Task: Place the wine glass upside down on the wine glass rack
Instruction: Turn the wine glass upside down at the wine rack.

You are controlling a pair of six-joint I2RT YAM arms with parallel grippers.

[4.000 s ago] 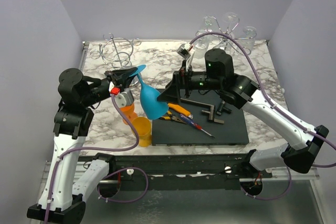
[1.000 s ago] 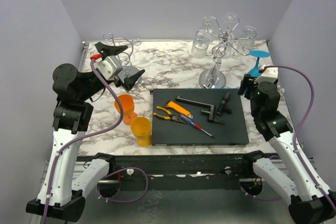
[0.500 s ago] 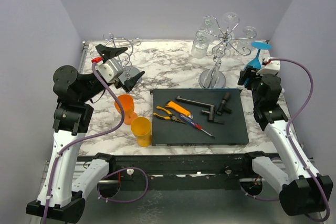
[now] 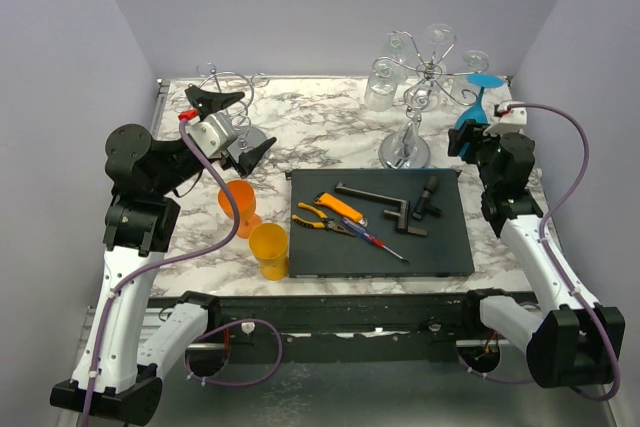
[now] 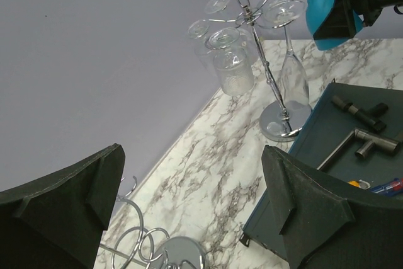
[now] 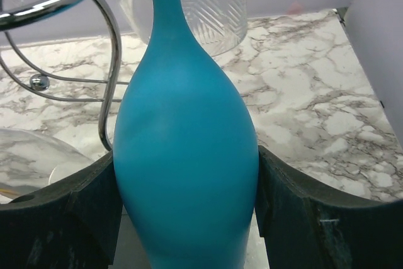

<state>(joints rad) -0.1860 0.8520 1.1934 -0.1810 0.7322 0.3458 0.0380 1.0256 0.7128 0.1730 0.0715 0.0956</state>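
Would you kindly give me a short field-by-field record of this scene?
held item: blue wine glass, foot up, bowl down
right hand: shut on the glass bowl
left hand: open, empty
rack: clear glasses hanging; blue glass beside an outer arm, not clearly hung
elsewhere: orange cups, tools on dark mat

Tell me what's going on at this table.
The right hand grips an upside-down blue wine glass by its bowl, foot up, and holds it next to an arm of the chrome wine glass rack at the far right of the table. The glass does not appear to be hooked on yet. Clear glasses already hang from the rack. The left hand is open and empty, raised over the left side.
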